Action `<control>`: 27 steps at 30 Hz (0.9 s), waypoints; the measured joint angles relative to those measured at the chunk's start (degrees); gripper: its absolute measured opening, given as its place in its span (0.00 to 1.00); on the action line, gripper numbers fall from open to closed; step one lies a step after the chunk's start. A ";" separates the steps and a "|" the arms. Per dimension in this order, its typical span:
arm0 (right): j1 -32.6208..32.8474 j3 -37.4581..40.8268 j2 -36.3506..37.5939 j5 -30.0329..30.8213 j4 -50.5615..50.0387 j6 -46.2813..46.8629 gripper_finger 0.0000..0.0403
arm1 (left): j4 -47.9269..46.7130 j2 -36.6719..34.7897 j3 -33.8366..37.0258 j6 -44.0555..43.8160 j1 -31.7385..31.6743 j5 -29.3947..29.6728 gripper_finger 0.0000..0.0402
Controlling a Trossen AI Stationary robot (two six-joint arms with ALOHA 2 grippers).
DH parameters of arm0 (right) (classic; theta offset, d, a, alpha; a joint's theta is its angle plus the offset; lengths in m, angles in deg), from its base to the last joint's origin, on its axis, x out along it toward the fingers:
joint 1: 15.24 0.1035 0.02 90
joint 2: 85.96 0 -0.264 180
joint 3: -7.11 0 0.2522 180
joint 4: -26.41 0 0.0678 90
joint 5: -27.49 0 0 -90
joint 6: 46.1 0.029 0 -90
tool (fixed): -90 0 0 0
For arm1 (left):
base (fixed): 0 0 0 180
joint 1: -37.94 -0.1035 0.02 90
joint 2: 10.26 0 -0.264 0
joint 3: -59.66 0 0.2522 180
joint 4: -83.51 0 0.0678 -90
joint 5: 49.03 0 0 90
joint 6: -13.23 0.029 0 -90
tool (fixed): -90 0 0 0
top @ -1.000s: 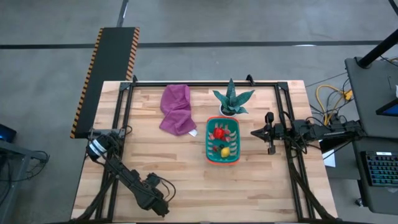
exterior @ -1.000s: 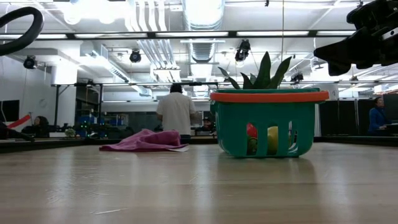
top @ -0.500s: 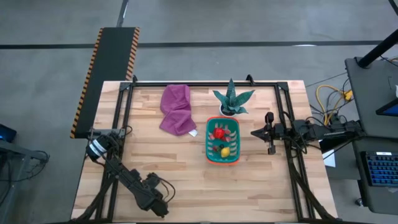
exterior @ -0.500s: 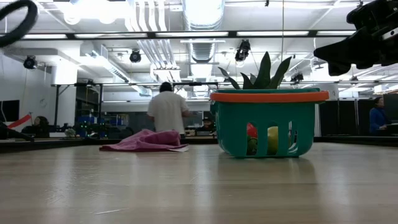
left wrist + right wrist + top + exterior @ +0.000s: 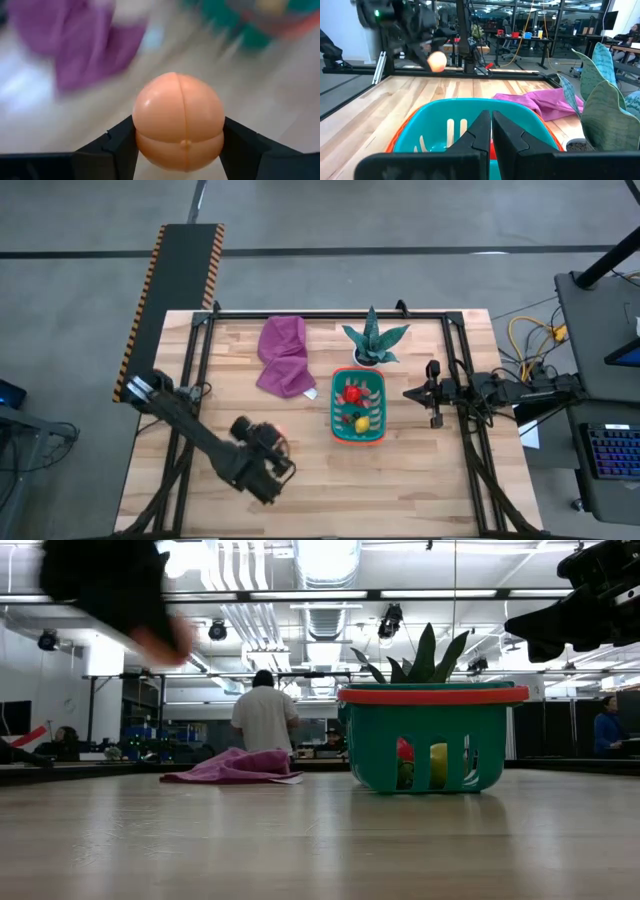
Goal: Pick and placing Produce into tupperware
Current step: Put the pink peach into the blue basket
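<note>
Pale wooden planks make up the worktop [image 5: 400, 470], framed by dark rails, with grey floor around it. In the lower left of the high view the left hand [image 5: 272, 463] hangs over the boards, its two dark fingers [image 5: 112, 145] pinching a smooth orange ball [image 5: 179, 121] with a seam round its middle; the fingers press against the ball's two sides. From the right wrist view the same ball [image 5: 437, 60] shows as a small bright spot under the blurred dark arm, above the far boards.

To the right of that hand, and well apart from it, near the middle of the high view stands the rectangular teal plastic basket with slotted walls and an orange rim [image 5: 336, 404]. Inside it lie a red fruit [image 5: 353, 393] and a yellow lemon [image 5: 361, 423]; through the slots in the low view the red piece [image 5: 404, 751] and the yellow one [image 5: 438, 762] sit side by side.

The right hand [image 5: 409, 393] rests just beside the basket's right wall in the high view, its fingers [image 5: 481, 131] pressed together with only a thin line between them, holding nothing.

Above the basket in the high view stands a green spiky plant in a white pot [image 5: 373, 340], and to its left lies a crumpled purple cloth [image 5: 284, 356]. A person [image 5: 264, 718] stands in the room behind.
</note>
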 joint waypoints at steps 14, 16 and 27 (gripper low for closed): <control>0.00 0.00 -0.04 0.00 -0.08 0.02 0.02 | 51.76 -1.79 0.64 64.34 -22.27 -1.18 0.50; 0.00 0.00 -0.04 -0.02 -0.16 0.02 0.02 | 54.65 -0.55 0.64 66.94 -24.82 -4.23 0.50; 0.00 -0.02 -0.74 -0.02 -0.93 0.70 0.02 | 60.57 9.45 -0.28 68.99 -30.63 -17.49 0.50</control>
